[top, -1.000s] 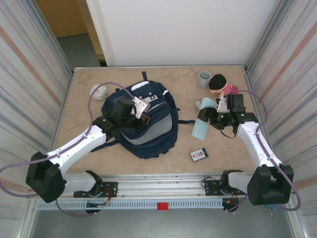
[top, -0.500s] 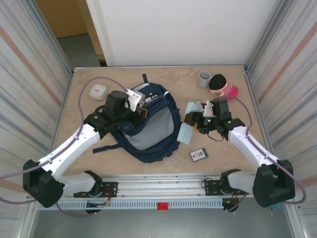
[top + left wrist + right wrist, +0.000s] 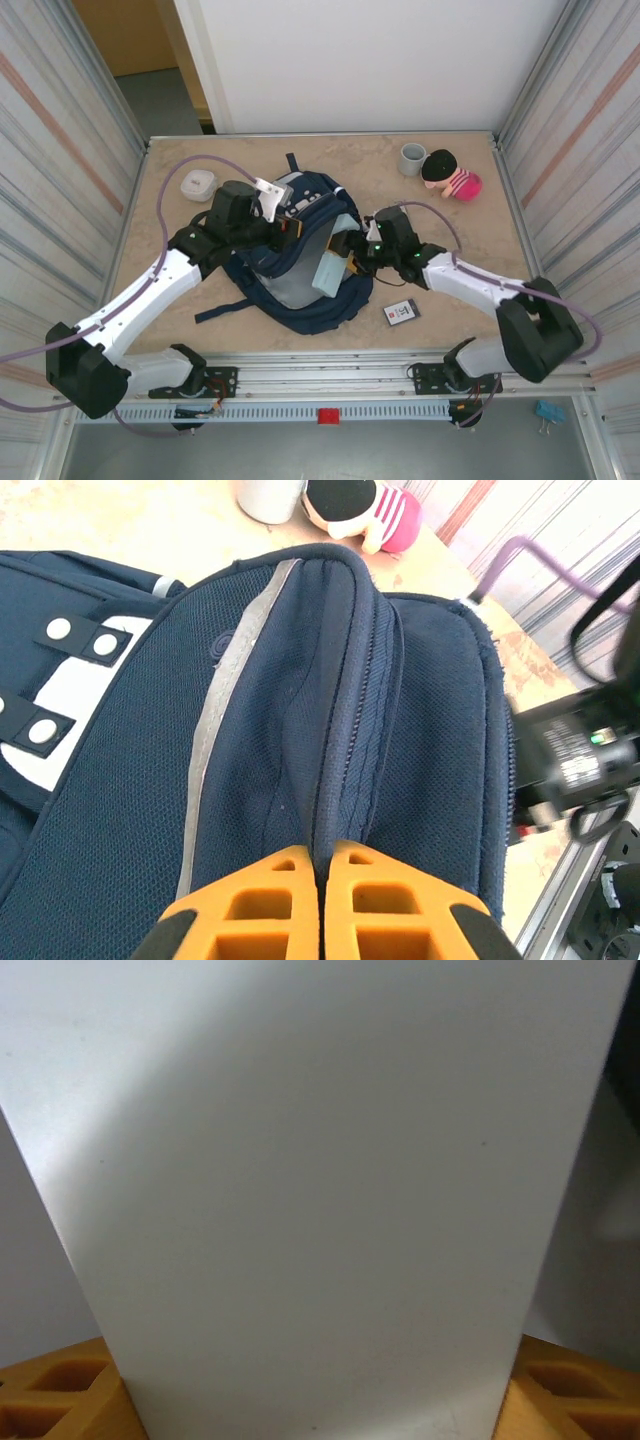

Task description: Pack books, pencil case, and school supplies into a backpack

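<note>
- Left tool (image 3: 320, 858), orange and ribbed, is pressed together, pinching a fold of the navy mesh backpack (image 3: 130, 780).
- Right tool (image 3: 352, 250) clamps the thin, flat pale teal book (image 3: 328, 272) at the backpack's grey-lined mouth.

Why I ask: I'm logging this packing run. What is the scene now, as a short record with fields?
backpack: navy, lying on the table, mouth open, grey lining showing
left gripper: shut on the backpack's fabric by the zip
right gripper: shut on the book
book: pale teal, tilted, over the open mouth
not packed: black card on the table, right of the backpack
others: cup, doll, white box at the far side
</note>
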